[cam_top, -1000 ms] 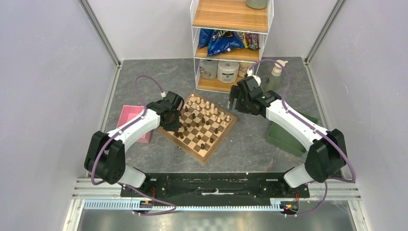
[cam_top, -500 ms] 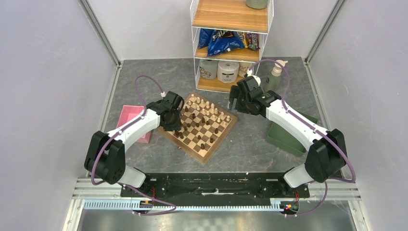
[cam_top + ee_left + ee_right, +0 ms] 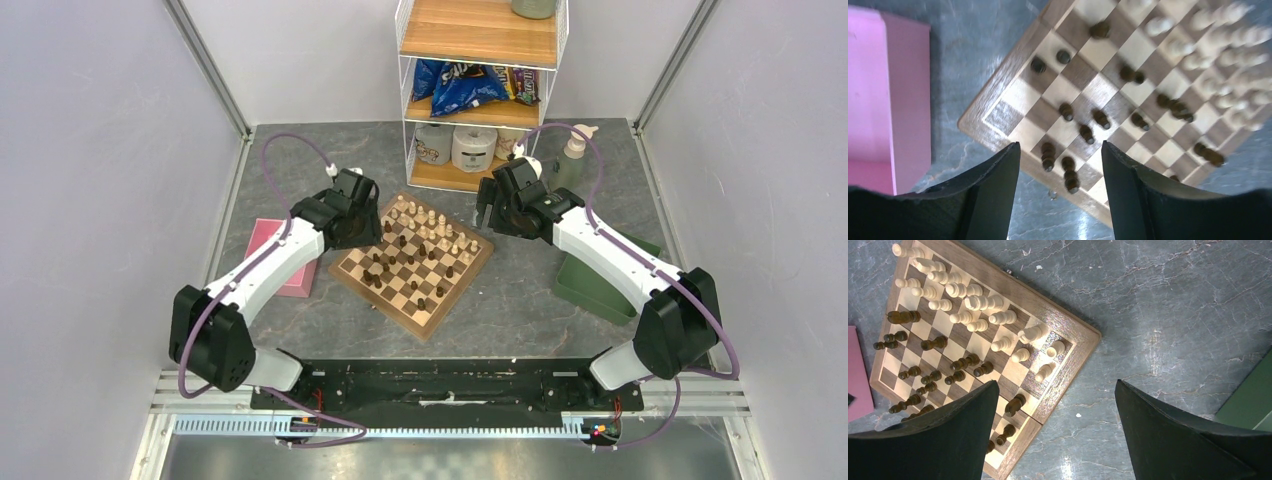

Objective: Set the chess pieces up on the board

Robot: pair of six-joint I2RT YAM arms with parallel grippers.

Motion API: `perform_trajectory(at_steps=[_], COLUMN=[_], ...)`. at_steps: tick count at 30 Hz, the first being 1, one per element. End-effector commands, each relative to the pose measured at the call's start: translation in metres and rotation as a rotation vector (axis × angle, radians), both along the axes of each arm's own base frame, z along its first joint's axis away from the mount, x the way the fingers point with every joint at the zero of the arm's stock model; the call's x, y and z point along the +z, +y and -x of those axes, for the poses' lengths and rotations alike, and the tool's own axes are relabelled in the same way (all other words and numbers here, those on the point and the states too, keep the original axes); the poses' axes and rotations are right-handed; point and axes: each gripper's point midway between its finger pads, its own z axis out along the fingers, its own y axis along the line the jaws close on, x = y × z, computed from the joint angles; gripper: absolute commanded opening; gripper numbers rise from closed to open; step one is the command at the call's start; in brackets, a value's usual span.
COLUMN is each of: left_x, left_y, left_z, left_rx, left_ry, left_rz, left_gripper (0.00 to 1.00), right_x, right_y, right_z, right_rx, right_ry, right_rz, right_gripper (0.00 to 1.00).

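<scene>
Board (image 3: 1048, 315) checkered brown; chess pieces (image 3: 965, 361) dark, cream.

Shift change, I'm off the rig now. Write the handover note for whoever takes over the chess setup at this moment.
Left pincer: open, empty, above the left corner of the board.
Right pincer: open, empty, just off the board's right corner.
Board: lies turned diamond-wise between the arms.
Done: pale pieces are grouped in roughly two rows along the far side.
Left: dark pieces are on the board but scattered over the middle and near side, not in ranks. They probably need lining up on the near two rows.
</scene>
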Motion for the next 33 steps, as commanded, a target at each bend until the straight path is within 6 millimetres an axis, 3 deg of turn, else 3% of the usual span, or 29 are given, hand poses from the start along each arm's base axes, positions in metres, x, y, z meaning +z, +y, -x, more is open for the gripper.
perform_trajectory(at_steps=[1, 6, 12, 20, 25, 33], left_x=[0.04, 0.036, 0.004, -0.026, -0.036, -0.043], left_y=[-0.013, -0.039, -0.051, -0.051, -0.048, -0.049], left_z=[-0.036, -0.073, -0.097, -0.103, -0.104, -0.112], left_rx=[-0.034, -0.079, -0.086, -0.069, -0.061, -0.048], left_ry=[-0.112, -0.103, -0.039, 0.023, 0.039, 0.034], left_rz=[0.028, 0.045, 0.01, -0.022, -0.034, -0.021], left_gripper=[0.68, 0.66, 0.6, 0.51, 0.43, 0.41], right_x=[0.018, 0.021, 0.027, 0.026, 0.026, 0.027], right_y=[0.0, -0.001, -0.004, -0.007, -0.008, -0.008], right_z=[-0.007, -0.006, -0.005, -0.003, -0.003, -0.002], right_rx=[-0.013, -0.014, -0.019, -0.023, -0.023, -0.021], right_ry=[-0.041, -0.048, -0.061, -0.058, -0.06, -0.061], right_rz=[-0.014, -0.011, -0.009, 0.001, 0.003, 0.003], right_gripper=[0.94, 0.94, 0.94, 0.94, 0.94, 0.94])
